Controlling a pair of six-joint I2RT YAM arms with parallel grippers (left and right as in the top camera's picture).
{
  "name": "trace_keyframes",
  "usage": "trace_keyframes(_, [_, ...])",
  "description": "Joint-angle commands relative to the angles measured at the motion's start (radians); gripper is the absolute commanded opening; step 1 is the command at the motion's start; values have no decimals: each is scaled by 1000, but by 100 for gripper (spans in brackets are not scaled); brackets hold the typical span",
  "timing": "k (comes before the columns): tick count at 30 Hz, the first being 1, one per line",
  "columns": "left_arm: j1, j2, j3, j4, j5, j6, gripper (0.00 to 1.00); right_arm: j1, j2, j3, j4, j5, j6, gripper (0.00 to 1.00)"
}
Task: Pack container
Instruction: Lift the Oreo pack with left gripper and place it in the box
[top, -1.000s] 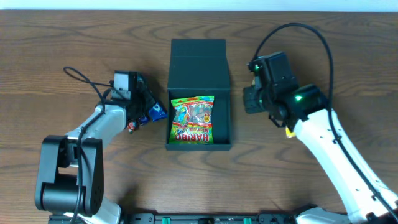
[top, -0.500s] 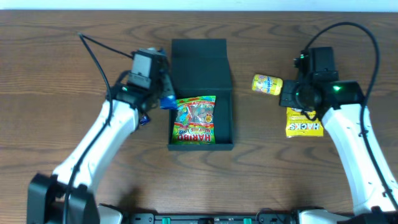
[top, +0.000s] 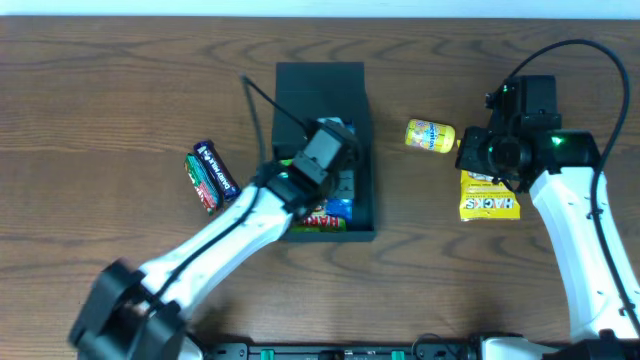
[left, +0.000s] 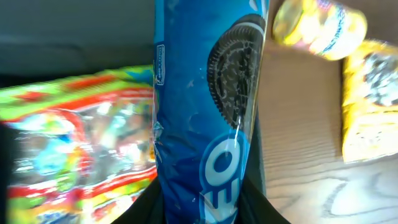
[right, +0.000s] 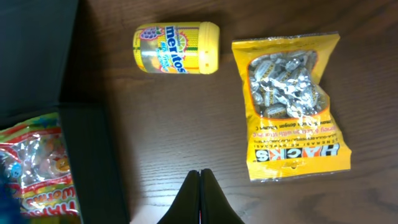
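Observation:
The dark box (top: 318, 88) stands open at the table's middle, its lid flap lying flat behind it. A Haribo bag (left: 68, 143) lies inside. My left gripper (top: 338, 185) is shut on a blue Oreo pack (left: 208, 106) and holds it over the box's right half. My right gripper (right: 200, 196) is shut and empty above bare wood, right of the box wall (right: 93, 162). A yellow Mentos tub (top: 430, 135) and a yellow Hacks bag (top: 489, 196) lie beside it; both show in the right wrist view, the tub (right: 177, 48) and the bag (right: 289, 106).
Two small snack bars, one dark (top: 215, 168) and one green-red (top: 201, 184), lie left of the box. My left arm (top: 220, 245) stretches diagonally across the front left of the table.
My left gripper has carried the blue Oreo pack from the box's left edge to over its inside. The two bars left of the box are now uncovered. My right arm has moved to the right.

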Motion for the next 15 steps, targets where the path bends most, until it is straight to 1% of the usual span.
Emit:
trace_keyframes(1, [-16, 61, -8, 52, 54, -26, 6, -10, 0, 3, -2, -28, 5, 1])
trace_keyframes(4, [-18, 103, -8, 97, 97, -65, 6, -10, 0, 3, -8, -28, 5, 2])
trace_keyframes(6, [-17, 118, -8, 99, 116, -101, 6, -10, 0, 3, -12, -28, -5, 1])
trace_keyframes(7, [-17, 123, -8, 98, 124, -108, 10, -10, 0, 3, -13, -28, -6, 1])
trace_keyframes(8, [-17, 125, -8, 98, 128, -108, 24, -10, 0, 3, -13, -28, -6, 1])
trace_keyframes(9, [-17, 125, -8, 98, 130, -108, 44, -10, 0, 3, -13, -28, -6, 2])
trace_keyframes(10, [-17, 124, -8, 98, 135, -108, 56, -10, 0, 3, -13, -28, -6, 2])
trace_keyframes(11, [-17, 122, -7, 99, 150, -108, 64, -10, 0, 3, -13, -28, -6, 2])
trace_keyframes(12, [-15, 117, -6, 98, 165, -108, 78, -10, 0, 2, -13, -28, -6, 2])
trace_keyframes(13, [-15, 113, -5, 98, 173, -108, 80, -10, 0, 2, -13, -28, -6, 1])
trace_keyframes(15, [-14, 94, -5, 98, 175, -106, 81, -10, 0, 2, -13, -28, -6, 2])
